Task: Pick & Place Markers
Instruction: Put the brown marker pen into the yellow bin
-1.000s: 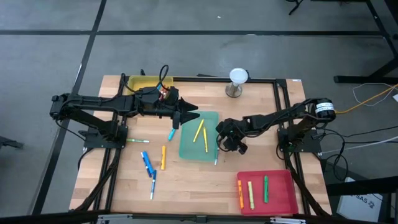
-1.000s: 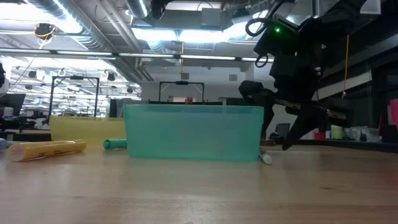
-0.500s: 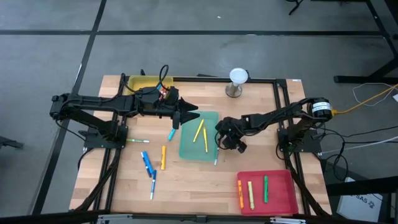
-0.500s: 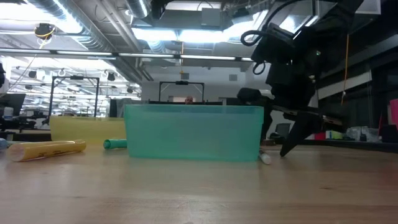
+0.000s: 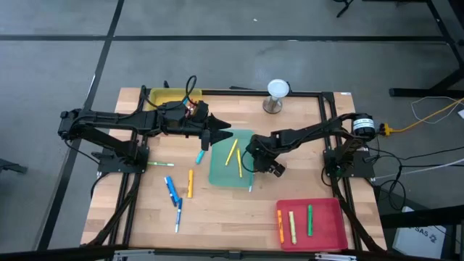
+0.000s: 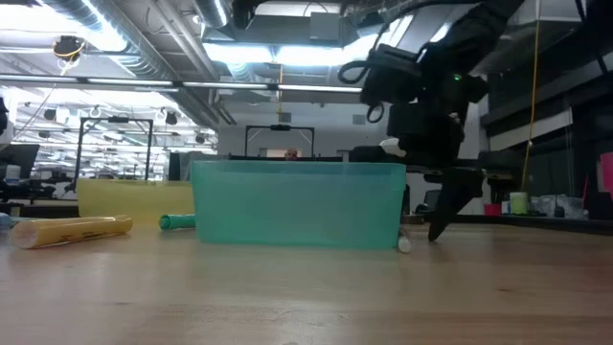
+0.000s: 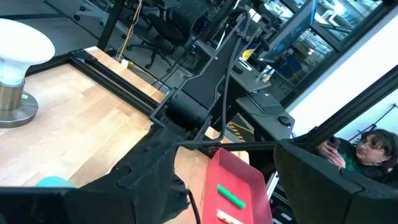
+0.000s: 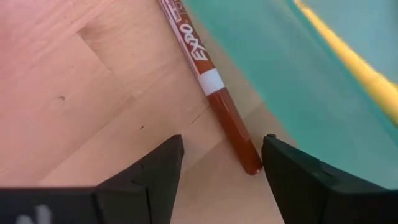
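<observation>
The right gripper (image 8: pixel 217 165) hangs low with fingers apart, empty, over a red-capped marker (image 8: pixel 208 81) lying on the table against the green tray (image 5: pixel 232 167). To grip cleanly, centre both fingers astride the barrel, clear of the tray wall, then descend. The left gripper (image 5: pixel 221 132) waits open above the tray's far corner.

Two yellow markers (image 5: pixel 235 154) lay slanted inside the green tray; three more, orange (image 5: pixel 280 226), yellow (image 5: pixel 293 227) and green (image 5: pixel 309 220), lay side by side in the red tray. Lay flat against the green tray's right wall: a brown-red Expo marker with a white band (image 8: pixel 214 93). Lay scattered left of that tray on the bare wood: a teal marker (image 5: pixel 199 156), an orange one (image 5: pixel 191 183), blue ones (image 5: pixel 172 191) and a thin green one (image 5: pixel 161 164).
</observation>
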